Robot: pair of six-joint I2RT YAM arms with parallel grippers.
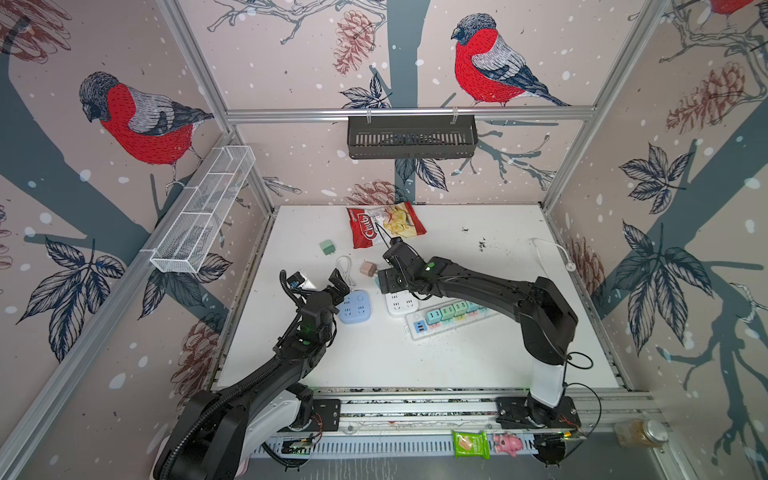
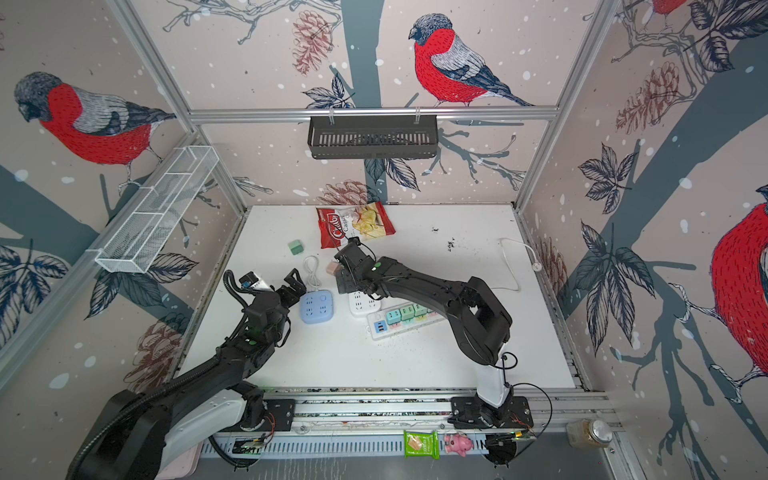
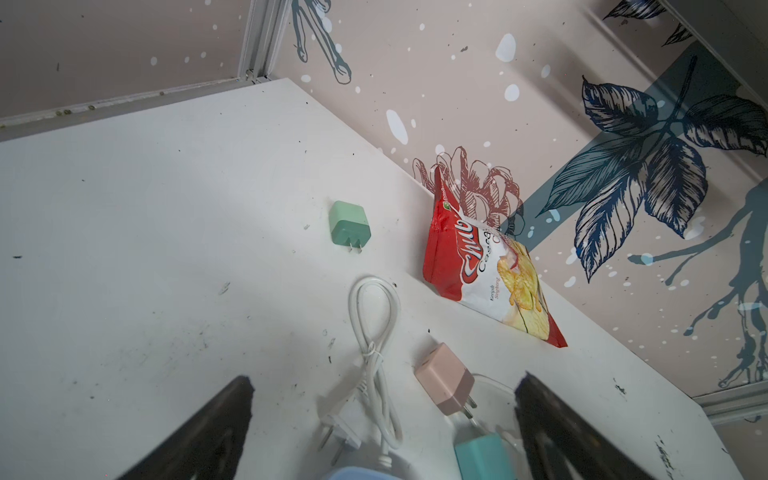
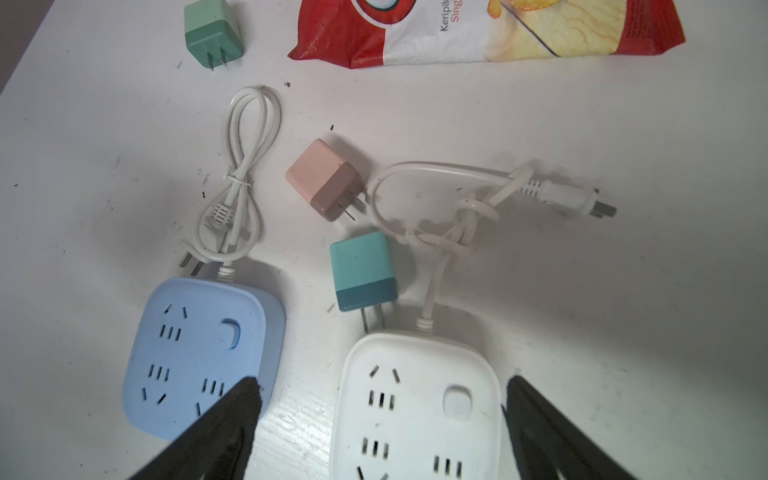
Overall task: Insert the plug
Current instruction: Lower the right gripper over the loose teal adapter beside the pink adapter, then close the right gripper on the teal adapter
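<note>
Teal plug (image 4: 362,270) looks light, stiff, smooth (probably slippery) — pinch its flat sides, leaving prongs free. Right gripper (image 4: 381,381) and left gripper (image 3: 385,378) both hang spread, empty.

Left arm (image 1: 266,374) jaws parted, right arm (image 1: 490,286) jaws parted, empty

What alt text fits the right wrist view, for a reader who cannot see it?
The right hand hangs open above a white socket block, holding nothing. A teal plug lies loose beside that block, prongs toward it, with a pink plug, a blue socket block, a green plug and a red snack bag around it on the white table.
</note>
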